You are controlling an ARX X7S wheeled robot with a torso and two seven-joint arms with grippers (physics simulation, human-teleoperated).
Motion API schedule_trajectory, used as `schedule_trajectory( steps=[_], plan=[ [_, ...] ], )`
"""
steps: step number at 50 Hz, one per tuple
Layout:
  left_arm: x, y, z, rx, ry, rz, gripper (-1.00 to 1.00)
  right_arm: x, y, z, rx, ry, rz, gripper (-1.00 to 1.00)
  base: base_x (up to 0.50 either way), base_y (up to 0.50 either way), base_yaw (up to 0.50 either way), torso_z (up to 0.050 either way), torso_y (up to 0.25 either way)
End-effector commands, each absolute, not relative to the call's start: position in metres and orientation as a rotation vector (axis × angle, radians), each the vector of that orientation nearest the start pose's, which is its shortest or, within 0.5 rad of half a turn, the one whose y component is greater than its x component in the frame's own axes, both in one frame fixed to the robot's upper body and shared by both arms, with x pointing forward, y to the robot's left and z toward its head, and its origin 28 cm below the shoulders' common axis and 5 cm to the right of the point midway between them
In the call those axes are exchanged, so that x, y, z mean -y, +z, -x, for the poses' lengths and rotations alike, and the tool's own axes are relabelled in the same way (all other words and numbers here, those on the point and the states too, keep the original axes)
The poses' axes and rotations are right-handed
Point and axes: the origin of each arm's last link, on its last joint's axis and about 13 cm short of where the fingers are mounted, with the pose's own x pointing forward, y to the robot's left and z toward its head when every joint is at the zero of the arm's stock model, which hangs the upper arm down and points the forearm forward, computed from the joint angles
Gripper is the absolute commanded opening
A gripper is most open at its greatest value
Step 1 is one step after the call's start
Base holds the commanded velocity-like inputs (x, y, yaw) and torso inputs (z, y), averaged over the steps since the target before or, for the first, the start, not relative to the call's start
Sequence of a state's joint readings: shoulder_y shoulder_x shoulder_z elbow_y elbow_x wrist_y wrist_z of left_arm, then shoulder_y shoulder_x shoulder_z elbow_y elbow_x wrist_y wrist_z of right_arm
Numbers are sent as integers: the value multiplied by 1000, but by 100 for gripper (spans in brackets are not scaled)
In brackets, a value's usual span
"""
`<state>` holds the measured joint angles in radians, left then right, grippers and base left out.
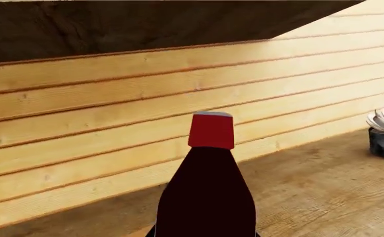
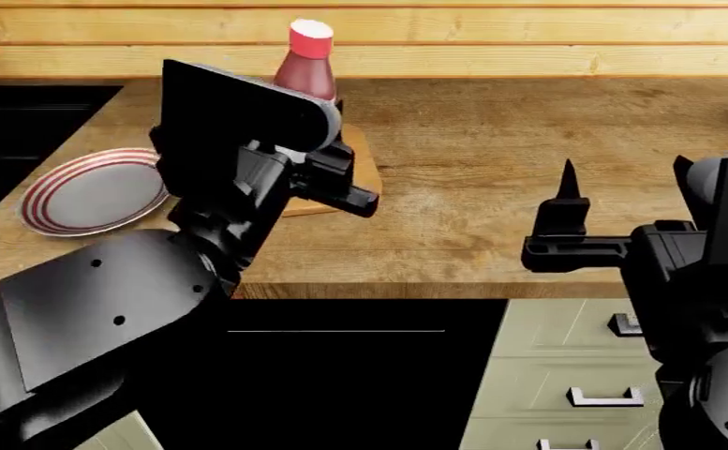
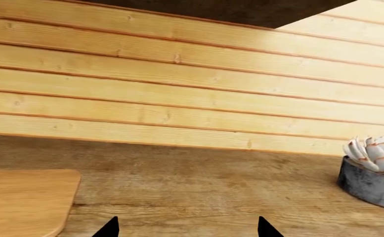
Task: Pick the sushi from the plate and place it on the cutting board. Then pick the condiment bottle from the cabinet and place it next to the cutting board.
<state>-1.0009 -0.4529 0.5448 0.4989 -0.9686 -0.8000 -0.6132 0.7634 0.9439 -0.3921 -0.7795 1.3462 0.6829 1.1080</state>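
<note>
Condiment bottle [image 2: 306, 62]: upright above the wooden counter [image 2: 489, 150], at the far side of the left arm's wrist; dark red-brown body, red cap with a pale top. In the left wrist view [image 1: 206, 190] it fills the near centre, cap towards the plank wall [image 1: 112, 123].
Left gripper [image 2: 319, 169]: reaches over the cutting board; the bottle's lower body sits at it, and the jaws pinch it.
Cutting board [image 2: 361, 155]: light tan, mostly hidden behind the left arm, right of the plate; its rounded corner shows in the right wrist view [image 3: 23, 200].
Plate [image 2: 89, 192]: red-striped rim, grey-white centre bare, at the counter's left, near edge.
Sushi: not visible in any view.
Right gripper [image 2: 566, 225]: over the counter's near edge, well right of the board; jaws spread, with two dark tips apart in the right wrist view [image 3: 186, 228], nothing between them.
Succulent pot [image 3: 373, 170]: grey pot, pale rosette, far right on the counter.
</note>
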Motion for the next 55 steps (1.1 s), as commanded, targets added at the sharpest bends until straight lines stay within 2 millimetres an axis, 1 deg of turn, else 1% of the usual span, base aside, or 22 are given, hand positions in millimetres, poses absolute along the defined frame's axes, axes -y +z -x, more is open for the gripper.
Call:
schedule_trajectory(
  steps=[1,8,16,30,44,55],
  plan=[
    [-153,240,-273,158,-331,-17,-100,133,245,-194,128,-114,126,100,0,0,0,0,0],
    [-149,227,-279,143,-331,14,-100,132,247,-193,129,-115,130,100,0,0,0,0,0],
    [-149,214,-283,141,-320,25,-100,131,248,-194,128,-110,132,100,0,0,0,0,0],
    [-148,196,-281,139,-311,29,-100,130,249,-194,128,-108,131,100,0,0,0,0,1],
    [-147,184,-286,142,-301,29,-100,132,243,-196,128,-104,130,100,0,0,0,0,0],
    [-146,178,-288,129,-291,33,-100,131,243,-197,127,-101,128,100,0,0,0,1,1]
  ],
)
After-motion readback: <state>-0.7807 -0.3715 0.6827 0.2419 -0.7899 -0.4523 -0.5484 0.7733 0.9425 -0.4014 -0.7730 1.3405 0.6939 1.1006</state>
